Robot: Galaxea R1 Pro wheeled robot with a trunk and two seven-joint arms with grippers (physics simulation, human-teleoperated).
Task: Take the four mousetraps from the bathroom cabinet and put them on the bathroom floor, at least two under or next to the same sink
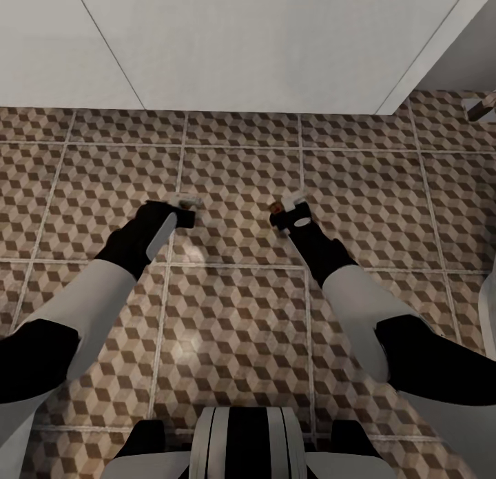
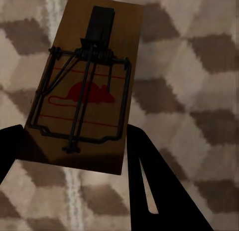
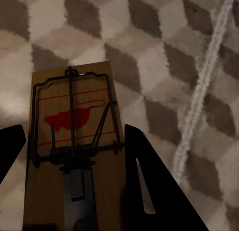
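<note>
I have both arms stretched forward and down over the bathroom floor [image 1: 234,327], the cube-patterned tiles running under everything in the head view. My left gripper [image 1: 184,210] hangs low over the tiles left of centre, and my right gripper [image 1: 288,211] sits level with it to the right, the two well apart.

In the left wrist view, a mousetrap [image 2: 87,86] lies between the two dark fingers [image 2: 159,191], its red mouse print and spring bar facing the camera; the jaws are wide apart, at the board's edges. The floor pattern shows behind it, blurred, so I cannot tell whether the board touches the tiles.

In the right wrist view, a second mousetrap [image 3: 74,146] sits between those fingers [image 3: 149,186] in the same way, held by its sides, a grout line passing beside it.

At the far edge stands a white panel [image 1: 248,45]. No open container is in sight.
</note>
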